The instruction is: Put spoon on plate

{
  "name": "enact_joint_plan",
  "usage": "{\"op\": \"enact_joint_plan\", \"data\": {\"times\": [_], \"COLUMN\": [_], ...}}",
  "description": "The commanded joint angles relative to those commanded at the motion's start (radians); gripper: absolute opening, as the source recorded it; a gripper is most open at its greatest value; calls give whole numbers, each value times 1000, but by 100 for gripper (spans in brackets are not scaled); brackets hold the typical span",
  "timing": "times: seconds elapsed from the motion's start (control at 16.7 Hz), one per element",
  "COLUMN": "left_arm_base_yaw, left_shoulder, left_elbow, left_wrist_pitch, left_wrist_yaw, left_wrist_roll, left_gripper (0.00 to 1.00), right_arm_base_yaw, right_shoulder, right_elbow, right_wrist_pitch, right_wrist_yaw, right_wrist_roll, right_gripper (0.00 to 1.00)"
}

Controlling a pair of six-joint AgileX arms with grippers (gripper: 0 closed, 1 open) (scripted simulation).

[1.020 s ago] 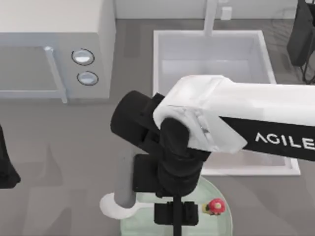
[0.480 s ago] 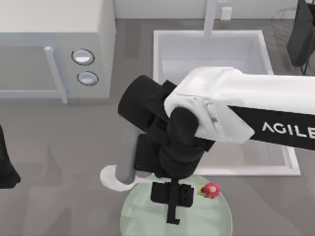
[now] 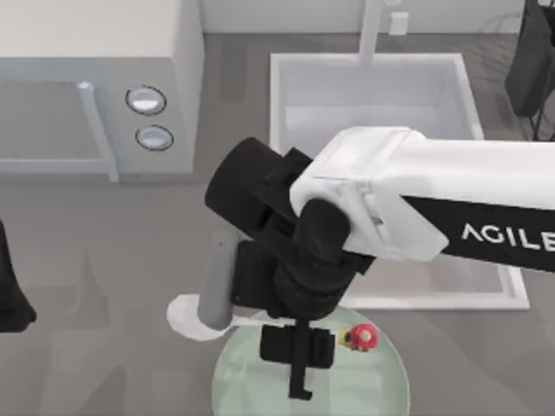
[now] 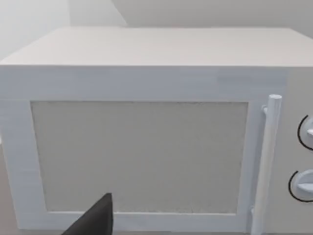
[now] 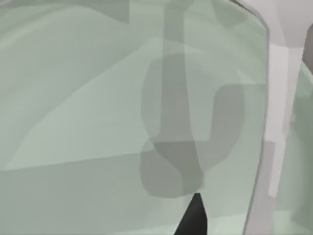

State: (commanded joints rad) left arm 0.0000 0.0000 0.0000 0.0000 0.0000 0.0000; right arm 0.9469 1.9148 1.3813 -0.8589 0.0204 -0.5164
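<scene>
The spoon [image 3: 217, 282] has a thin white handle and a white bowl. It is held by its handle in my right gripper. Its bowl is over the table, just outside the upper left rim of the plate [image 3: 247, 381]. I cannot tell whether the spoon touches the table. The plate is round, pale green and glassy, at the front middle. My right gripper [image 3: 299, 377] hangs over the plate's middle and points toward the front edge. In the right wrist view the plate [image 5: 98, 122] is close below and carries the gripper's shadow.
A tiny red-and-yellow object [image 3: 360, 336] is over the plate's right part, beside the gripper. The white sink [image 3: 286, 87] with its tap [image 3: 371, 30] is behind the plate. A white microwave [image 3: 87, 52] stands at the back left. My left arm [image 3: 10, 299] is parked at the left edge, facing the microwave [image 4: 146, 147].
My right arm moved toward the back and slightly left. The spoon and the red-and-yellow object moved the same way with it. The plate stayed put.
</scene>
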Motion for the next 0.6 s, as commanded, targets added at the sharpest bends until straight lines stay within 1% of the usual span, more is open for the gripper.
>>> {"op": "enact_joint_plan", "data": {"times": [0.36, 0.6], "left_arm_base_yaw": [0, 0], "left_shoulder": [0, 0], "left_elbow": [0, 0], "left_wrist_pitch": [0, 0], "left_wrist_yaw": [0, 0], "left_wrist_roll": [0, 0], "left_gripper": [100, 100], "right_arm_base_yaw": [42, 49], "right_shoulder": [37, 68], "right_elbow": [-36, -65], "right_wrist_pitch": [-8, -14], "right_wrist_yaw": [-38, -43], "right_wrist_roll": [-36, -42], "right_gripper": [0, 0]}}
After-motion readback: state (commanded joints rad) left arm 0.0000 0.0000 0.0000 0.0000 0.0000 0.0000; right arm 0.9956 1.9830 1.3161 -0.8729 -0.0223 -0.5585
